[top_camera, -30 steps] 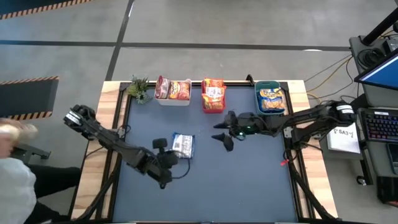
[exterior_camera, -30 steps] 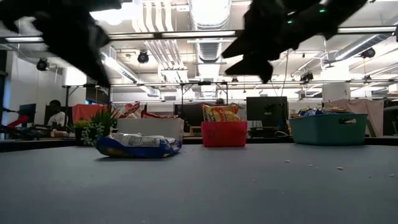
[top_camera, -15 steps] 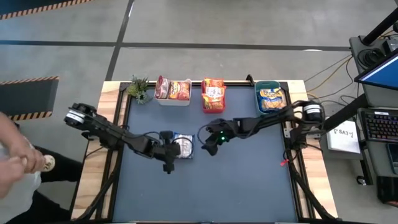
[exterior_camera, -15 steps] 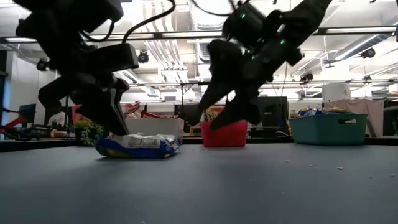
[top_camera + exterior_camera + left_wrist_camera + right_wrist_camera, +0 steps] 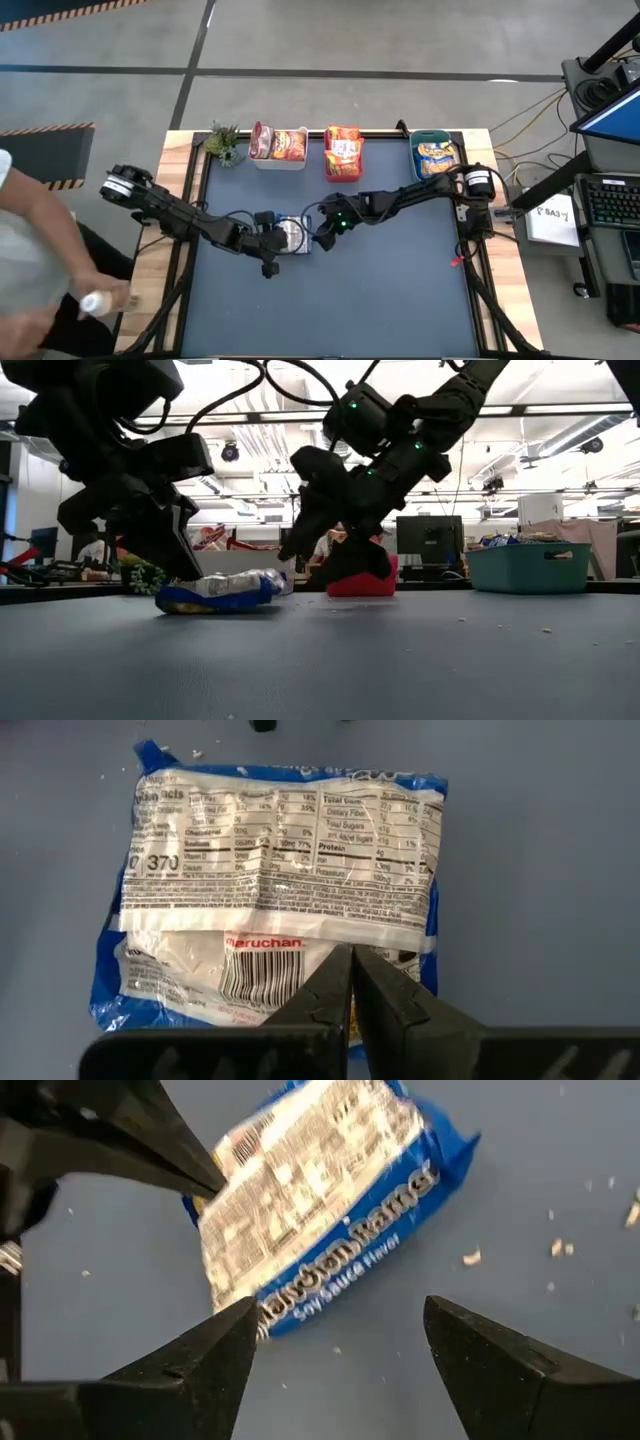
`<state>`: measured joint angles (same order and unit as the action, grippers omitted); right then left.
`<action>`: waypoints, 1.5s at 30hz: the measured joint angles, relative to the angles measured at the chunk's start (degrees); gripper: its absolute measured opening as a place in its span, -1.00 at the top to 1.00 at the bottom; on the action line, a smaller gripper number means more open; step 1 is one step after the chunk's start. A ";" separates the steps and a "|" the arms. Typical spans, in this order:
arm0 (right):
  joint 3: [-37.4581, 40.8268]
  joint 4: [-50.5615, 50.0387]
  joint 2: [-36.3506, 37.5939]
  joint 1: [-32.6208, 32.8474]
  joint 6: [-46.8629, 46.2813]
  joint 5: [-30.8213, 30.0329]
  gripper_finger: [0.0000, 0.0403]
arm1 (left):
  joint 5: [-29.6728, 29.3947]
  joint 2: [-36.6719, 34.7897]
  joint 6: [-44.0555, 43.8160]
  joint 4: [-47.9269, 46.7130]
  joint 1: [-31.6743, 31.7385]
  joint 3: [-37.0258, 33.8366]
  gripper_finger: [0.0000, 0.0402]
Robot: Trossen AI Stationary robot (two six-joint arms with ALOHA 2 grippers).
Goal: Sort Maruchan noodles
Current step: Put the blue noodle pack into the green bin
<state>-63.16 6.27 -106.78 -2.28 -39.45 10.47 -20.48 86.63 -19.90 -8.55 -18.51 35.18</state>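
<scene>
One Maruchan packet (image 5: 292, 235), blue-edged with its white printed back up, lies flat on the dark mat at mid-table. It also shows in the low view (image 5: 215, 592) and the right wrist view (image 5: 320, 1190). My left gripper (image 5: 272, 241) is shut and stands over the packet's left end (image 5: 350, 975). My right gripper (image 5: 318, 230) is open and hangs low just right of the packet (image 5: 330, 560). In its wrist view the two fingers (image 5: 340, 1335) spread on the near side of the packet's blue edge. My left gripper has its shut fingertips (image 5: 345, 970) on the packet's upper face beside the barcode (image 5: 262, 975), slanting down from the table's left. The packet stays on the mat, with its right end (image 5: 268, 580) a little raised. My right gripper: one fingertip (image 5: 240, 1320) is close to the packet's blue edge; I cannot tell whether it touches.
Along the far edge stand a white bin (image 5: 278, 158) with red-silver packets, a pink bin (image 5: 342, 168) with orange ones, a teal bin (image 5: 436, 172) with blue-yellow ones, and a small plant (image 5: 224, 142). A person's arm (image 5: 60, 260) is left of the table. Crumbs dot the mat.
My left gripper has moved from the near-left toward the packet and come down on its left end. My right gripper has swung from near the pink bin leftward and down to the packet's right side. The packet's right end has risen slightly.
</scene>
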 joint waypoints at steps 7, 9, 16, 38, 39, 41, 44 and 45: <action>-0.96 0.16 0.00 -1.01 0.06 -0.15 -0.52 | 0.10 0.04 -0.69 -0.03 -0.31 -0.56 1.00; -1.11 1.37 -0.26 -0.95 0.04 -0.08 -0.56 | 0.21 0.06 -0.77 -0.05 -0.31 -0.64 1.00; -1.19 4.50 -2.84 -0.94 -0.43 0.05 -0.62 | 0.31 0.11 -2.13 -0.03 -0.31 -0.70 1.00; -1.35 17.68 -7.78 -1.51 -1.22 5.05 -0.41 | 0.09 0.13 -3.81 1.03 -0.56 -1.74 1.00; -1.33 17.70 -7.78 -1.51 -1.23 5.05 -0.37 | 0.05 0.13 -3.81 1.10 -0.56 -1.76 1.00; -1.33 17.70 -7.78 -1.53 -1.23 4.99 -0.28 | 0.04 0.13 -3.81 1.34 -0.56 -1.82 1.00; -1.31 17.70 -7.78 -1.58 -1.18 4.92 -0.15 | 0.03 0.13 -3.81 1.68 -0.56 -1.87 1.00; -1.29 17.70 -7.78 -1.58 -1.19 4.92 -0.11 | 0.04 0.13 -3.81 1.75 -0.56 -1.91 1.00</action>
<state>-64.45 23.97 -114.56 -3.86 -40.64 15.40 -20.44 86.76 -23.70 -6.80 -19.07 33.28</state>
